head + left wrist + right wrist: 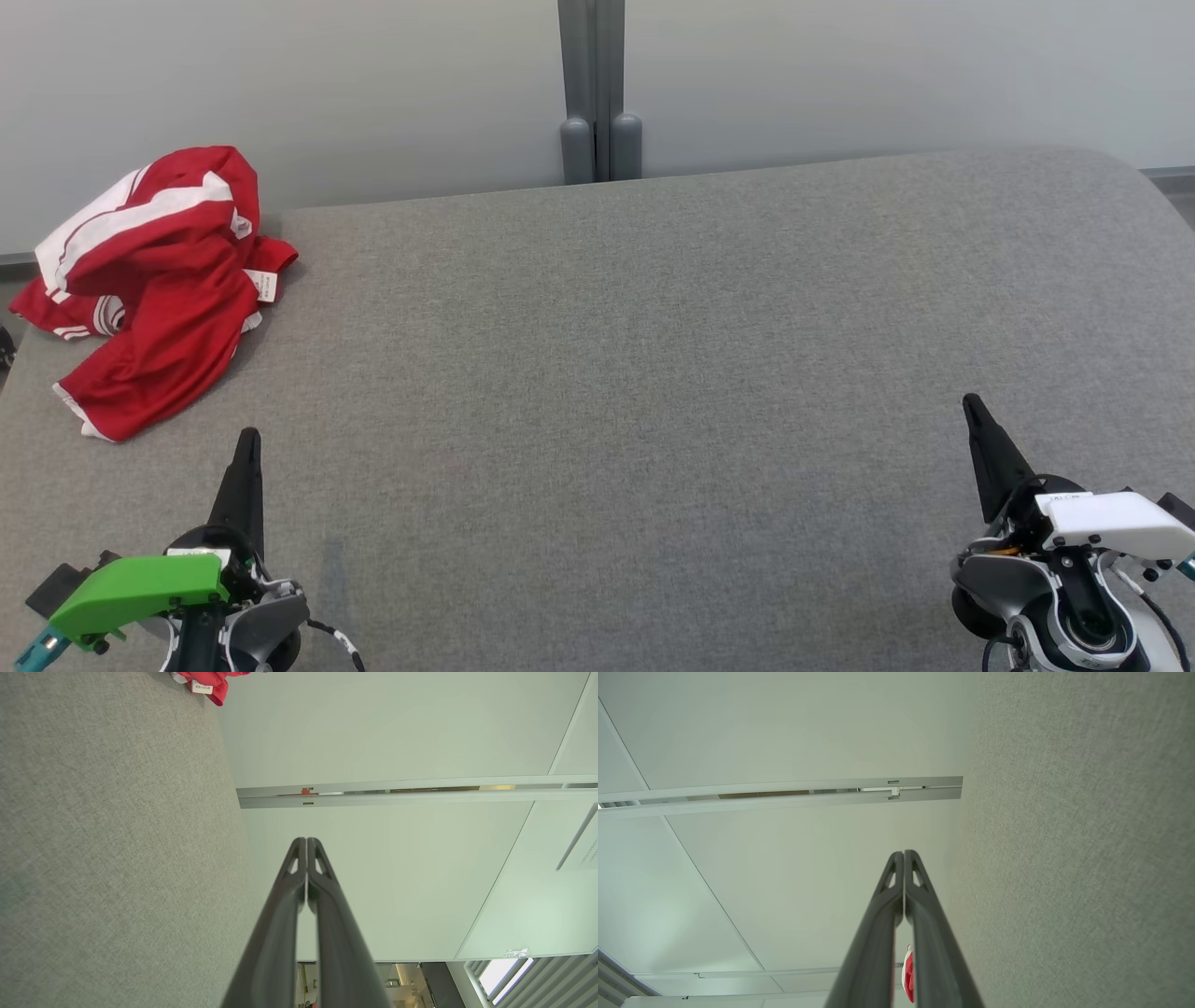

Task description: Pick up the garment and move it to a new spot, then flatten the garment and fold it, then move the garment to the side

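garment (159, 280): crumpled, red-white, desk (653, 373) far-left corner, long axis near-to-far | white tag (264, 284): unreadable | left end effector (247, 439), right end effector (971, 403): closed, empty, over desk's near edge

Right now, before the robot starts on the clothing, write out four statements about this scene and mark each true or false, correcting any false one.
1. The garment lies crumpled near the far left corner of the grey surface. True.
2. The left gripper holds the garment. False: it is shut on nothing and sits apart from the garment.
3. The right gripper has its fingers closed together. True.
4. The garment is plain red all over. False: it is red with white stripes.
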Motion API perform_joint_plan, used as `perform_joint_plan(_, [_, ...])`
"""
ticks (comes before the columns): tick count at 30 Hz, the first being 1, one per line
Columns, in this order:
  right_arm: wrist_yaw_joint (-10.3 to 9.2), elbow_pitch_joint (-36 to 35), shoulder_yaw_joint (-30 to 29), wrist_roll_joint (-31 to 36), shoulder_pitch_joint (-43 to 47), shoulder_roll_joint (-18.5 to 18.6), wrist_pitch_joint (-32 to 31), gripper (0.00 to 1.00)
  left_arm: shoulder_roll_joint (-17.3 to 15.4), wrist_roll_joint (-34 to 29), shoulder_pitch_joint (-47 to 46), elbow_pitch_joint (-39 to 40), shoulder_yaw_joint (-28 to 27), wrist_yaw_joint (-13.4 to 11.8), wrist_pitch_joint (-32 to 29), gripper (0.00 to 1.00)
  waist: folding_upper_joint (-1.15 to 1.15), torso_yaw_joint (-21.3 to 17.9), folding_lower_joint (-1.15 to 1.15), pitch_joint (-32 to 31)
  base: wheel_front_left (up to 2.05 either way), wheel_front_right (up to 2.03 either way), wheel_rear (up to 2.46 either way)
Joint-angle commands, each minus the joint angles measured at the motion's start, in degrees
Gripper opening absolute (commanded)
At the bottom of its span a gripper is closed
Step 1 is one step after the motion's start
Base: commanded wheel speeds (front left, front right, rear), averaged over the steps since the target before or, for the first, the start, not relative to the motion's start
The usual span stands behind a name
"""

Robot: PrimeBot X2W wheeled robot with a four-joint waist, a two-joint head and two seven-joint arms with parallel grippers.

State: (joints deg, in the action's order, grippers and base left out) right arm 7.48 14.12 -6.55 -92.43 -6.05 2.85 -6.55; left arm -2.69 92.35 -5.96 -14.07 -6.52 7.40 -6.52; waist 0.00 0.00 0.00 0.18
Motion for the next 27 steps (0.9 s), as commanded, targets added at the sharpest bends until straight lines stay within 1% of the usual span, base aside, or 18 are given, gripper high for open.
perform_joint_plan(1, [0.02, -0.3, 0.0, 0.1, -0.3, 0.1, -0.1, 0.0, -0.4, 0.1, -0.6, 0.1, -0.1, 0.3, -0.2, 0.0, 0.0, 0.0, 0.0, 0.0, 0.0, 0.0, 0.0])
perform_joint_plan(27, [0.02, -0.3, 0.0, 0.1, -0.3, 0.1, -0.1, 0.0, -0.4, 0.1, -0.6, 0.1, -0.1, 0.3, -0.2, 0.0, 0.0, 0.0, 0.0, 0.0, 0.0, 0.0, 0.0])
